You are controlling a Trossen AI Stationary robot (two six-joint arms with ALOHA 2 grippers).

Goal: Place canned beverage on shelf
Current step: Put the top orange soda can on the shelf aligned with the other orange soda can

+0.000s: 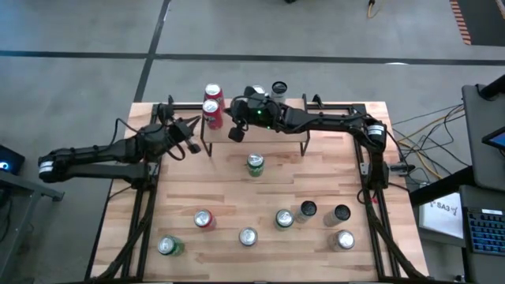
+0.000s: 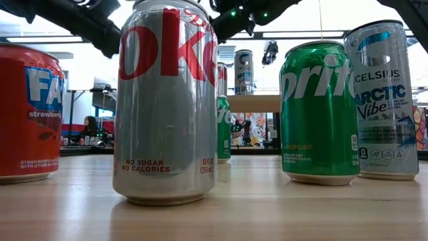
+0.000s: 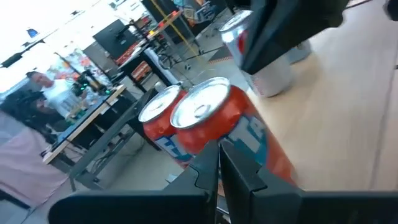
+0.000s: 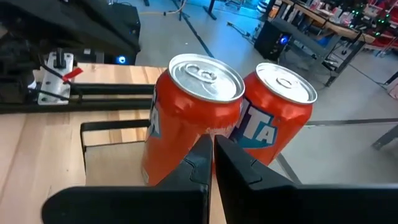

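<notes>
Red cans dominate the upper centre of your high view: two of them (image 1: 212, 105) stand touching at the left end of the shelf (image 1: 316, 107), one behind the other. Your right gripper (image 1: 234, 132) reaches in from the right along the shelf, fingers pressed together and empty, just beside the nearer red can. Your left gripper (image 1: 192, 131) comes from the left edge of the frame, also closed on nothing, near the shelf's left legs. A silver can with a black top (image 1: 278, 88) stands at the back of the shelf, a green can (image 1: 255, 164) on the table just below it, and seven more cans are scattered across the lower half of the frame.

Low view, centre left: a silver Diet Coke can (image 2: 167, 100) fills the foreground, a red Fanta can (image 2: 28, 114) at the left edge, a green Sprite can (image 2: 319, 110) and a Celsius can (image 2: 388, 100) to the right. Both arms show dark along the top.

Left wrist view: your closed fingers (image 3: 219, 174) sit at bottom centre, the two red cans just above them.

Right wrist view: your shut fingers (image 4: 211, 165) point at the nearer of the two red cans in mid-frame.
</notes>
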